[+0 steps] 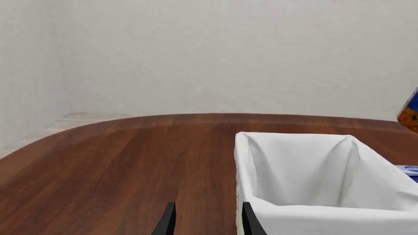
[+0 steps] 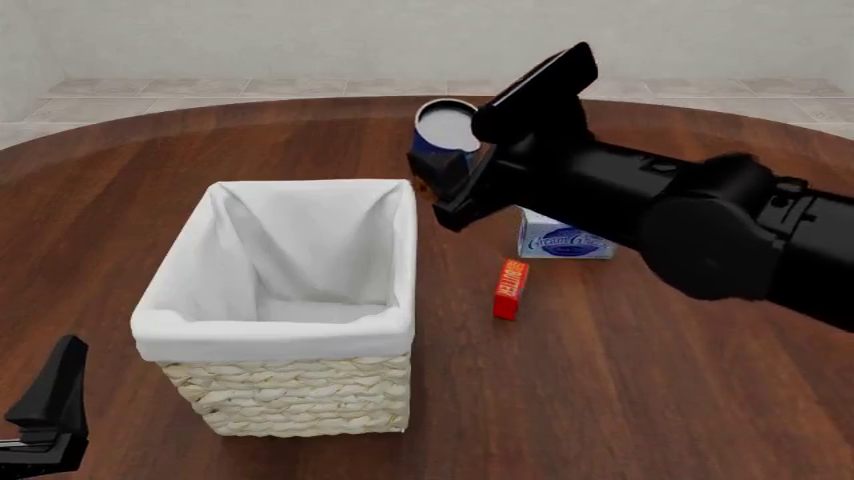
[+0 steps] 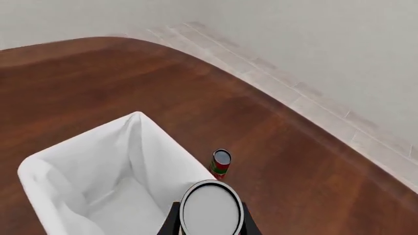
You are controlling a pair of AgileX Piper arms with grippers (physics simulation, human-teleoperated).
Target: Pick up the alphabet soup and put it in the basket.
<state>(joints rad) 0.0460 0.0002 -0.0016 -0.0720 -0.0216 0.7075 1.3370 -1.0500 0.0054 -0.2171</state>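
The alphabet soup (image 2: 445, 128), a blue can with a silvery top, hangs in the air just beyond the far right corner of the basket (image 2: 274, 336). My right gripper (image 2: 450, 172) is shut on it. In the right wrist view the can's top (image 3: 210, 209) sits between the two black fingers (image 3: 172, 221), with the white-lined basket (image 3: 78, 186) below. My left gripper (image 2: 47, 400) stays low at the near left, beside the basket and apart from it. Its fingers (image 1: 168, 223) stand open with nothing between them. The can's blue and orange edge (image 1: 410, 111) shows past the basket (image 1: 307, 215).
A blue-and-white box (image 2: 566, 240) and a small red-orange box (image 2: 510, 288) lie on the wooden table to the basket's right, under my right arm. A small red-and-green can (image 3: 220, 164) stands by the basket's far side. The table's curved far edge (image 1: 196, 116) meets a pale wall.
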